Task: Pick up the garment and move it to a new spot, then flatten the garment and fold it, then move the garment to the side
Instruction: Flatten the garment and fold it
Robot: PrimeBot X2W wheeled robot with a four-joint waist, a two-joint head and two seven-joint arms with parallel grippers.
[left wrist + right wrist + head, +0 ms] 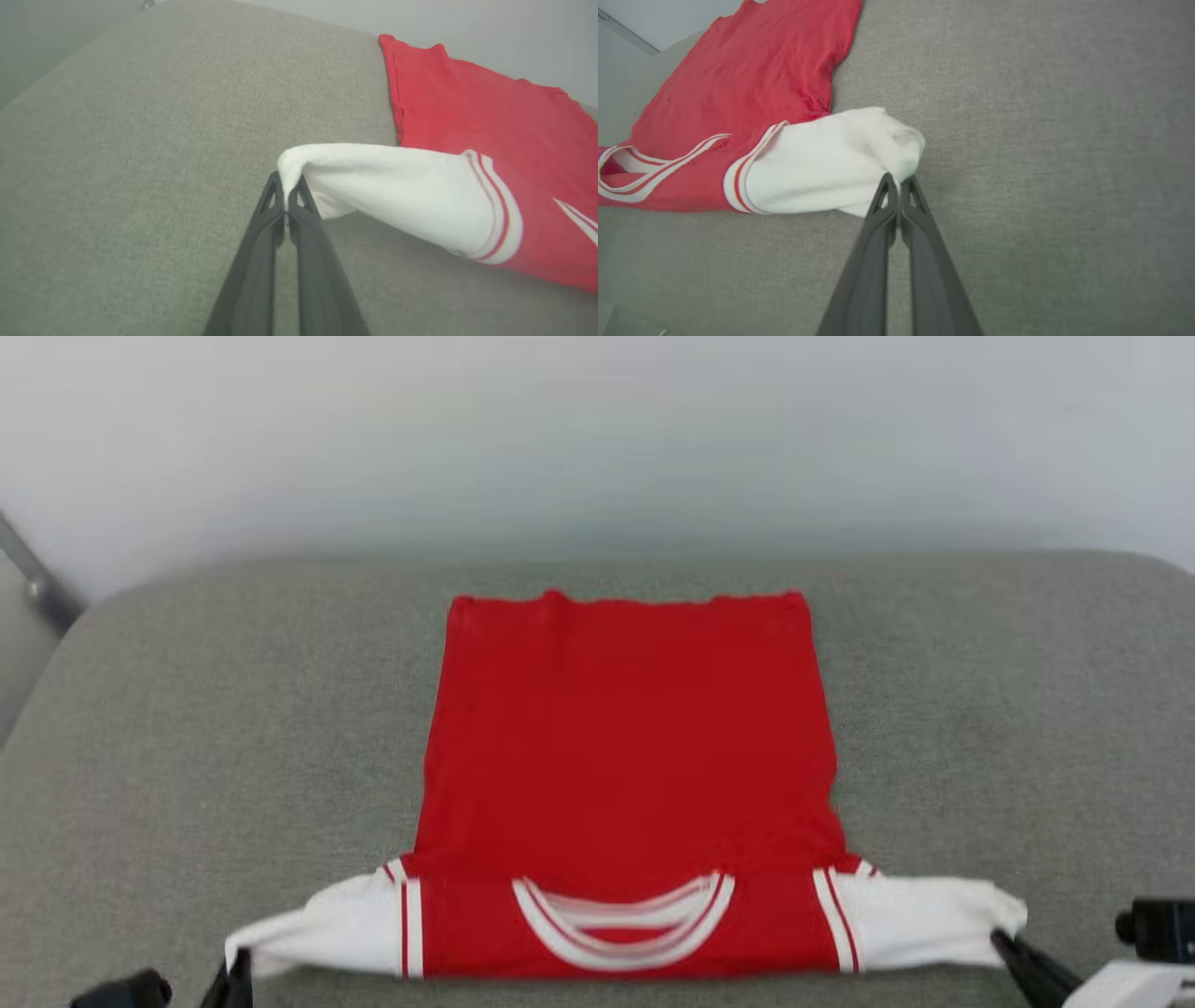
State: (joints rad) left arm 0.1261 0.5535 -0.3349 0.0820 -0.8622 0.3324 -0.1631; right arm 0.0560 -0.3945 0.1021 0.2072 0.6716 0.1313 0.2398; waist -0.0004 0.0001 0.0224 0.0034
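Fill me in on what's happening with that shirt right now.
The robot has a red shirt spread plain side up on a grey padded surface, with the collar end nearest the robot. Its left gripper is shut on the tip of one white sleeve, and its right gripper is shut on the tip of the other sleeve. Both sleeves are drawn outward, and their ends look slightly raised off the surface. The body of the shirt lies flat and is not yet folded.

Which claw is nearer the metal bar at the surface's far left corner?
Left. The left claw grips the garment by the sleeve nearest the metal bar; the right claw grips the opposite sleeve, farther away.
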